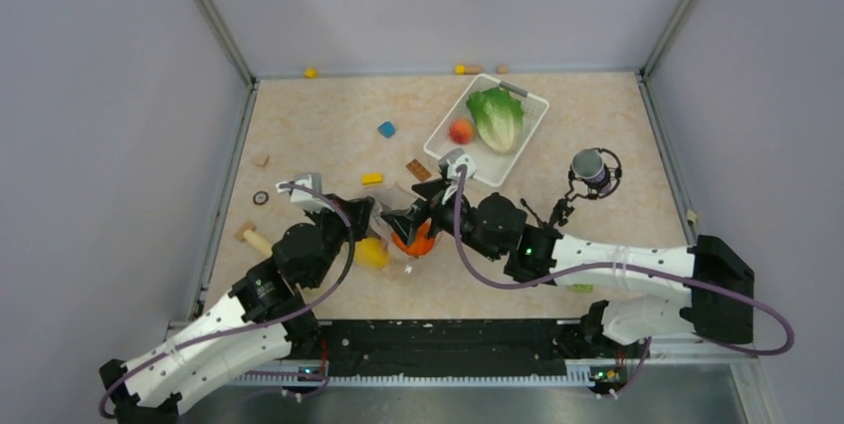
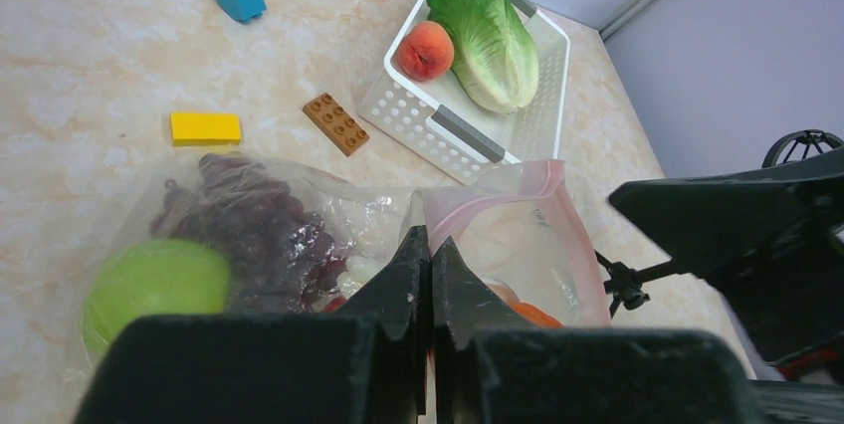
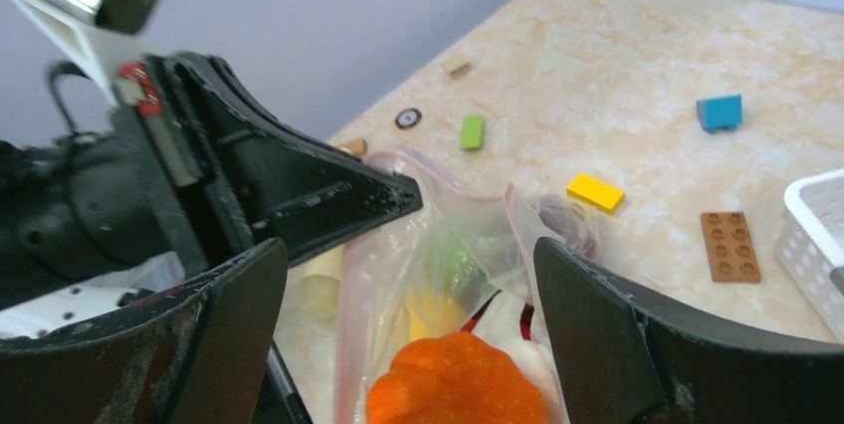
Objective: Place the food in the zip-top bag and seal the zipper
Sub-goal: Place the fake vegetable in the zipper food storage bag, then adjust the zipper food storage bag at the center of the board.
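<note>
The clear zip-top bag (image 2: 328, 215) lies in front of both arms with its pinkish zipper (image 2: 498, 195) gaping. My left gripper (image 2: 431, 237) is shut on the bag's mouth edge. Inside the bag are purple grapes (image 2: 249, 230), a green lime (image 2: 154, 285) and a yellow lemon (image 3: 433, 315). A toy pumpkin (image 3: 458, 384) sits in the bag's mouth, and my right gripper (image 3: 406, 250) stands open above it, touching nothing. The lettuce (image 1: 498, 115) and a red fruit (image 1: 460, 130) lie in the white basket (image 1: 438, 142).
Loose blocks lie beyond the bag: blue (image 1: 386, 129), yellow (image 1: 371, 179), brown (image 1: 418, 170). A wooden peg (image 1: 254, 238) lies at the left. A grey-capped cylinder in a black holder (image 1: 593, 171) stands right of the basket. Walls close in the table.
</note>
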You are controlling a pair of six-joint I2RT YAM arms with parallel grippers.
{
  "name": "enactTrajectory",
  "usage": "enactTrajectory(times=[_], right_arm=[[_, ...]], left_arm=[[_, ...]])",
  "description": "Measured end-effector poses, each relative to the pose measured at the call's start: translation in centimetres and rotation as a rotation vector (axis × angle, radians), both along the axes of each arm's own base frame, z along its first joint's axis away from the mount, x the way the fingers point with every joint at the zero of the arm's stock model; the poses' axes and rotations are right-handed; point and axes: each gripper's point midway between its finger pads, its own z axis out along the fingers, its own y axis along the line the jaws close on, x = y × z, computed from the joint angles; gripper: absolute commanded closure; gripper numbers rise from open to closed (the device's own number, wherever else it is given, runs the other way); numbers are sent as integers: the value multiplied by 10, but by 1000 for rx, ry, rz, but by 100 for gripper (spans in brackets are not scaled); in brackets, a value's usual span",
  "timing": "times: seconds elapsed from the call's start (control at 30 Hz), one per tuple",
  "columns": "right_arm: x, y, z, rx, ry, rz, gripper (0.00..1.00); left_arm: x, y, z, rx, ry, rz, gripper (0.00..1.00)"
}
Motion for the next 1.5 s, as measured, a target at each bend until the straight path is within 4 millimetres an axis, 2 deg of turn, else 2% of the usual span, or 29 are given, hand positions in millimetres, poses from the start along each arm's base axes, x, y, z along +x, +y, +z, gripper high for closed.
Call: enactTrajectory(times=[0.17,0.3,0.5,0.7,0.87,1.03,1.13,1.2,1.27,1.4,1.5], right_arm=[[-7,-13,29,64,-18,10,8],[-1,-28,25,48,26,-63,12],[15,-56,-21,-80,153,-243,20],[7,-86,-64,-170,232,-301,27],[2,-96,-75,-167,259,-303,39],[0,-98,-82,-162,281,-305,47],[-1,-97,-85,-163,290,-306,57],[0,-95,-87,-166,295,-305,70],[0,-91,-92,-175,297,-300,100],[0,-85,-95,-214,285,-277,100],[0,-78,-74,-216,257,-248,100]], left_arm=[[0,0,0,1,1,0,100],[0,0,0,2,1,0,100],[0,0,0,1,1,0,100],[0,0,-1,2,1,-1,100],[0,-1,-5,7,6,-4,100],[1,-2,-6,9,8,-5,100],[1,-2,-5,8,8,-5,100],[0,-2,-5,8,8,-6,100],[0,-2,-5,7,7,-8,100],[0,-1,-3,2,2,-8,100],[-2,0,-3,5,7,-6,100]])
